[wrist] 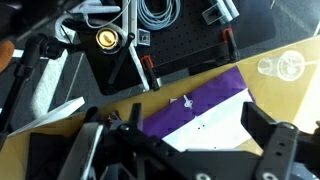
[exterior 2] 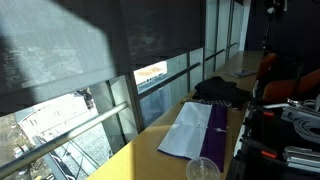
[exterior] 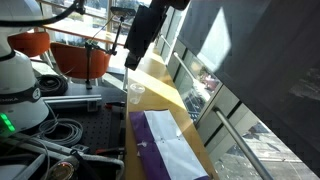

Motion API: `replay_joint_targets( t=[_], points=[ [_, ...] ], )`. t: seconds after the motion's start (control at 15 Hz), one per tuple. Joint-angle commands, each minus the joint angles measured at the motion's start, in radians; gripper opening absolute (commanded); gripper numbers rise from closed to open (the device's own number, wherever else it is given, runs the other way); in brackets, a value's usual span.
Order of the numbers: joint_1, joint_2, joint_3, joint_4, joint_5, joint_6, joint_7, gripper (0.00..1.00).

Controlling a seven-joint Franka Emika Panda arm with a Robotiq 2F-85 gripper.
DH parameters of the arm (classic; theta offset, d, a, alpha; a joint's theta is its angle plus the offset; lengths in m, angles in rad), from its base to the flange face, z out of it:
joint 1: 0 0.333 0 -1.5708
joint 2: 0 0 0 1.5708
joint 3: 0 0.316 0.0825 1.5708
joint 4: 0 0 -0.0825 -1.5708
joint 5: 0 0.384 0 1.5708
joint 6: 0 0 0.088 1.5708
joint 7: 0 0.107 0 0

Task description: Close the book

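The book (exterior: 165, 148) lies open on the tan tabletop strip (exterior: 160, 85), with its purple cover to one side and a white page spread flat. It also shows in an exterior view (exterior 2: 192, 130) and in the wrist view (wrist: 200, 100). My gripper (exterior: 129, 62) hangs high above the tabletop, well clear of the book. In the wrist view its two black fingers (wrist: 180, 150) stand wide apart with nothing between them, and the book's white page shows below.
A clear plastic cup (exterior: 136, 94) stands on the strip near the book, and it also shows in an exterior view (exterior 2: 203, 169) and in the wrist view (wrist: 283, 67). A black bundle (exterior 2: 220, 90) lies on the strip just beyond the book. Cables and clamps (wrist: 150, 15) cover the black bench alongside. Windows border the strip.
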Motion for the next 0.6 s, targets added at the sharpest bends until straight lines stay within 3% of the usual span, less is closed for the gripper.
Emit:
replay_joint_targets(
  t=[0.0,0.27,0.53],
  points=[
    [0.005,0.237,-0.014,0.121,0.049,0.169,-0.071,1.0],
    [0.004,0.493,0.006,0.255,0.177,0.33,-0.207,1.0],
    [-0.034,0.717,0.072,0.396,0.316,0.405,-0.326,1.0]
  ],
)
